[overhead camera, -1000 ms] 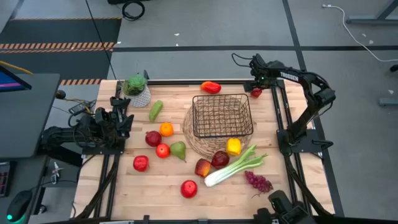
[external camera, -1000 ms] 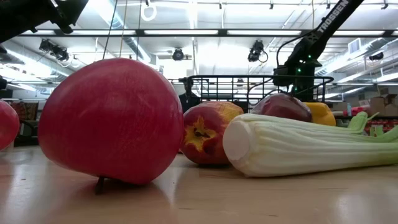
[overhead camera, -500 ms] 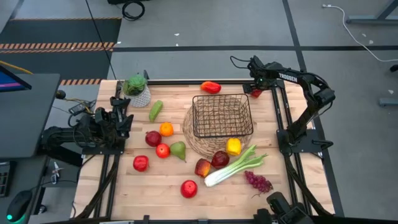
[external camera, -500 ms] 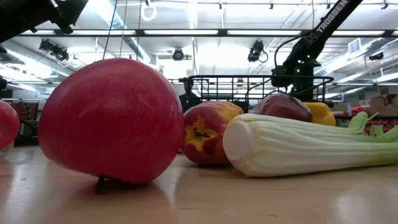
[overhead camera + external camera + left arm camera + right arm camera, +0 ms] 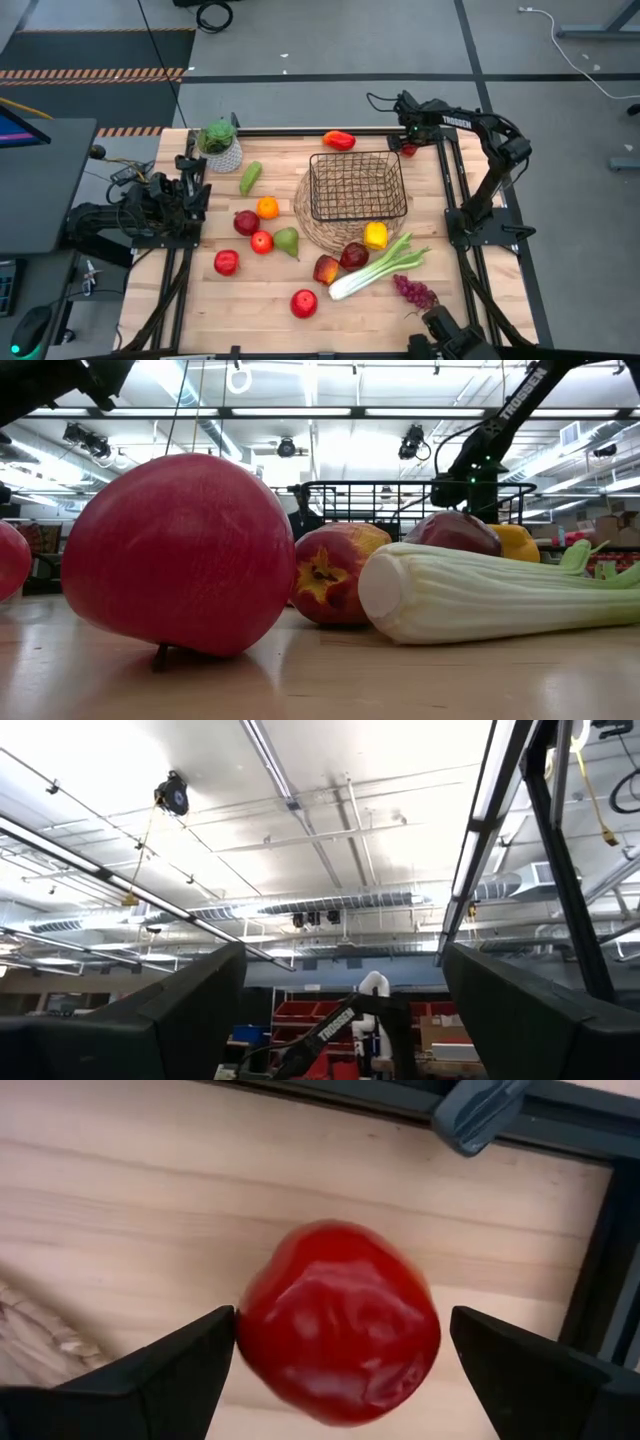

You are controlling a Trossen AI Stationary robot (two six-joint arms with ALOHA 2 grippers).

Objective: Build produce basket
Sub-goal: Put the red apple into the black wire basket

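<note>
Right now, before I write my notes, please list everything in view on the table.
basket: one, black wire, on mat
mat: one, straw, under basket
plant: one, green, white pot, far left corner
apples: six, red, near half
orange: one, orange, left of mat
pear: one, green, mat's left edge
long green fruit: one, green, near plant
red pepper: one, red, far edge
yellow pepper: one, yellow, mat's near edge
celery: one, pale green, between mat and grapes
grapes: one bunch, purple, near right
red fruit: one, red, far right corner
left gripper: one, dark, open, left edge
right gripper: one, dark, open around red fruit
</note>
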